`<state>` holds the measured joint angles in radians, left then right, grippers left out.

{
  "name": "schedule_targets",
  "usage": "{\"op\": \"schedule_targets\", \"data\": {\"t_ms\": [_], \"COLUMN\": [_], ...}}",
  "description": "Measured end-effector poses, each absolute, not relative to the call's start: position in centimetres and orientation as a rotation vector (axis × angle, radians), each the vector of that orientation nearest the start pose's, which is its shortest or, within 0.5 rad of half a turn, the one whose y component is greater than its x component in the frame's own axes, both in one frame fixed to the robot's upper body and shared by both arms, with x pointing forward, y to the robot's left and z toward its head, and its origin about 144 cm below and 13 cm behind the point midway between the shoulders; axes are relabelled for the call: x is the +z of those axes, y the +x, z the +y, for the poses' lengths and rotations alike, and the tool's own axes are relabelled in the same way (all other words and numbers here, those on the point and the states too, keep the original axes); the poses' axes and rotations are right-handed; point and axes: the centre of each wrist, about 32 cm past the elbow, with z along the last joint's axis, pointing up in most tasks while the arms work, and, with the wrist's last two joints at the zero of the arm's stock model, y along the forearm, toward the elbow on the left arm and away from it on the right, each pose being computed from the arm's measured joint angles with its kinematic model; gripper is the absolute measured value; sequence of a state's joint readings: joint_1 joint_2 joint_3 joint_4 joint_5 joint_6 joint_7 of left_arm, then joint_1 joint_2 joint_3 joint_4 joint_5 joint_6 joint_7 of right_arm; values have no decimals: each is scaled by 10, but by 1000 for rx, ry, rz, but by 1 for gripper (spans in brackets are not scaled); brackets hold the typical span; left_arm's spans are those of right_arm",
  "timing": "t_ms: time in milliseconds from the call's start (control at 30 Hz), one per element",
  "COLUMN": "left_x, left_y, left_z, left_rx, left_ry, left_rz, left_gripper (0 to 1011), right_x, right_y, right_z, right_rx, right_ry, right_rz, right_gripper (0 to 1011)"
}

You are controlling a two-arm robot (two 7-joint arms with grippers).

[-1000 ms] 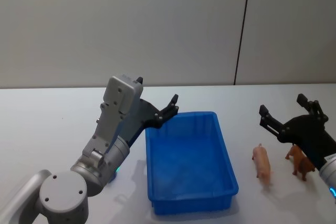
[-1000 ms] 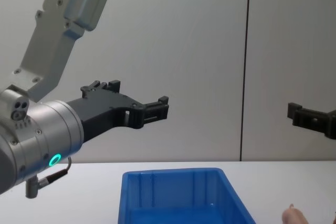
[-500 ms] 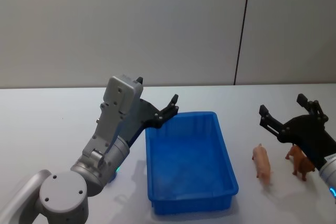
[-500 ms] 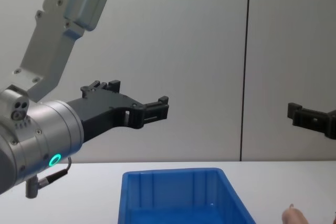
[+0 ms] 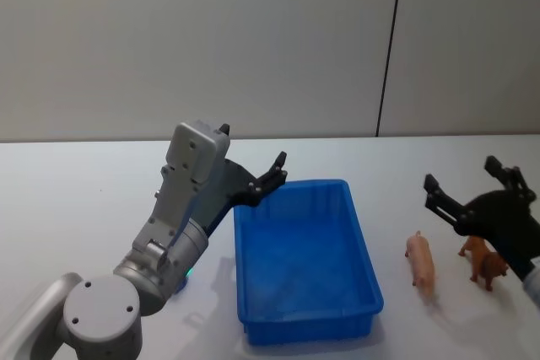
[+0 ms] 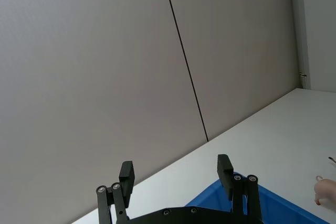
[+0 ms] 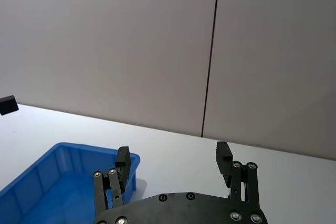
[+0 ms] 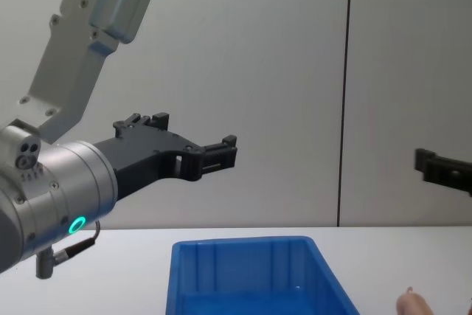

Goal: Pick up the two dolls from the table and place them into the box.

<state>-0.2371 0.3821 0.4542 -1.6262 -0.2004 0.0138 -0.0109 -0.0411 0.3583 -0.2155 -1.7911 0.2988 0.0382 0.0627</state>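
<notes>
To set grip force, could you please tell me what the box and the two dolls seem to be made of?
The box looks like moulded plastic, smooth and slightly glossy: uniform blue, thick rim, ribbed walls. The pink doll and the brown doll look like moulded plastic or rubber, matte: solid colours, stiff thin legs. Hard or soft, I cannot tell.

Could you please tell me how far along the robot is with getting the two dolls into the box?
Nothing is done yet: the box is empty. Nothing is held: the right gripper hovers open above the pink doll and brown doll, both on the table right of the box; the left gripper is open by the box's far left corner. Both pick-ups and placements remain.
</notes>
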Motion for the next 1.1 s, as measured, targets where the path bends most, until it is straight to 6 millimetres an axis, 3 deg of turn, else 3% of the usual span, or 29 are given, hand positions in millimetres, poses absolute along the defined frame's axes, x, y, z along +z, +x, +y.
{"op": "schedule_targets", "data": {"t_ms": [567, 833, 1100], "left_x": [1204, 1204, 1204], "left_y": [492, 492, 492], "left_z": [198, 198, 198], "left_rx": [1124, 1124, 1124], "left_ry": [61, 61, 61], "left_rz": [-268, -268, -268], "left_gripper": [1001, 1001, 1001], "right_x": [1187, 1182, 1175], "right_y": [395, 389, 397], "right_z": [-277, -285, -288], "right_rx": [-1352, -1386, -1386], "right_ry": [-61, -144, -235], "right_rz": [5, 76, 150], "right_gripper": [1001, 1001, 1001]}}
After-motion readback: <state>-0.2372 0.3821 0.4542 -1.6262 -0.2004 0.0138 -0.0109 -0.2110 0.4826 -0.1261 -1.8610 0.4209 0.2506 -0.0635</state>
